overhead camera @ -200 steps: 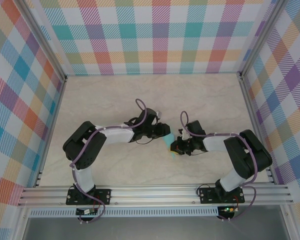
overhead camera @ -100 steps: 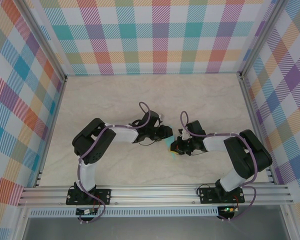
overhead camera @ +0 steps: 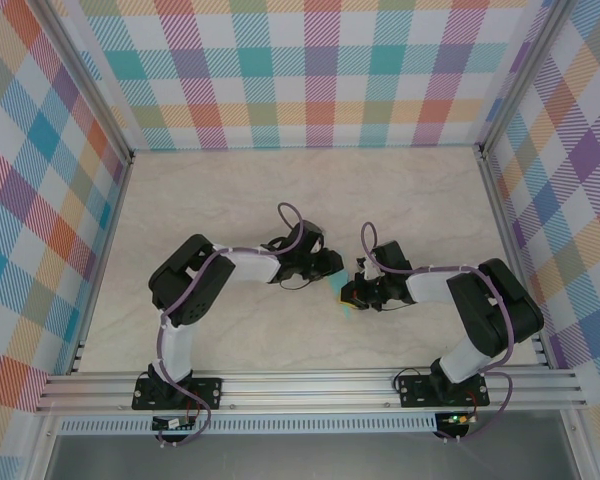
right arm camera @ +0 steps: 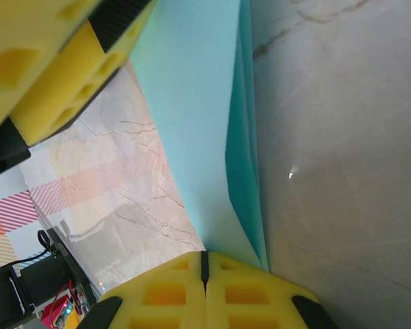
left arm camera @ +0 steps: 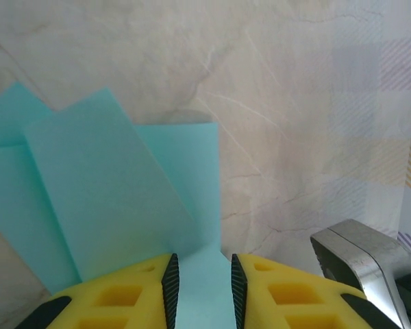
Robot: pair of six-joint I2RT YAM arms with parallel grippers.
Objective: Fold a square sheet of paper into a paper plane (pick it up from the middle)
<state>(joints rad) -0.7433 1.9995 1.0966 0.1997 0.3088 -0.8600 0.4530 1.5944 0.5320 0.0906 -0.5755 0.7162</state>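
Left pincer (left arm camera: 203, 267) stood with its jaws a little apart, and through the gap we saw the square sheet of paper (left arm camera: 109, 192), so it straddled the sheet rather than pinching it. Our right pincer (right arm camera: 204, 259) was closed tip to tip, with the sheet's edge running down into its tips. Whether a corner was caught in that seam we could not tell. From above, the sheet sat between the two, low over the surface (left arm camera: 281, 103), at 5 o'clock from the left pincer and 11 o'clock from the right. In the right wrist view its folded edge ran from 12 to 6 o'clock, straight at the closed tips. Both arms were at the sheet, neither clearly nearer. We counted one sheet, folded into overlapping flaps and not yet plane-shaped, and two pincers
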